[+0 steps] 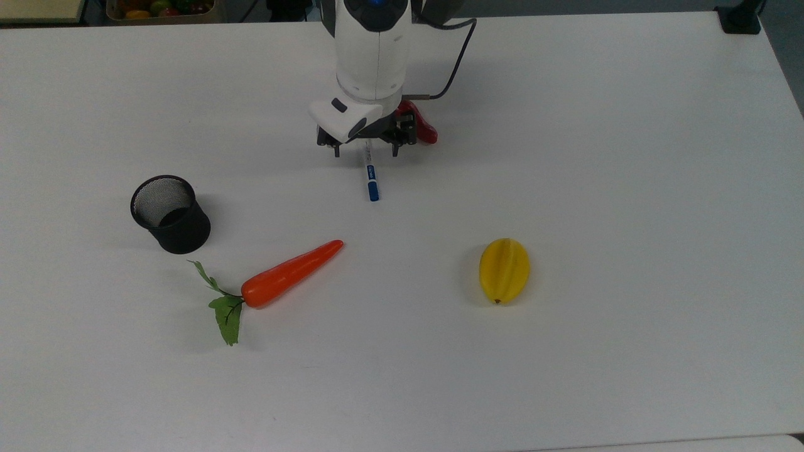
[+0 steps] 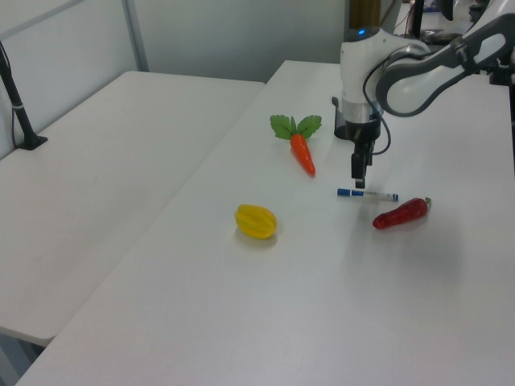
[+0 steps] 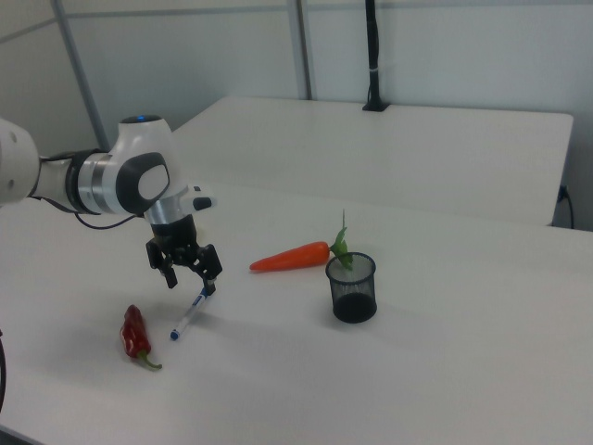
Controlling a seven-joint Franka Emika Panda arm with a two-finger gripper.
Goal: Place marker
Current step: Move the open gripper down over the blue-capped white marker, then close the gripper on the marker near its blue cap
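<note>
Top view, gripper [image 1: 366, 150] spread wide over marker [image 1: 372, 181], hiding its upper tip and most of the red chili [image 1: 427, 130].

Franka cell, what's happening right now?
The gripper hangs just above the marker, fingers open and astride its white barrel. The marker lies flat on the table, not yet gripped. The red chili lies right beside it. The black mesh cup stands upright off to the top view's left, with the carrot near it. The yellow starfruit sits apart on the top view's right.
</note>
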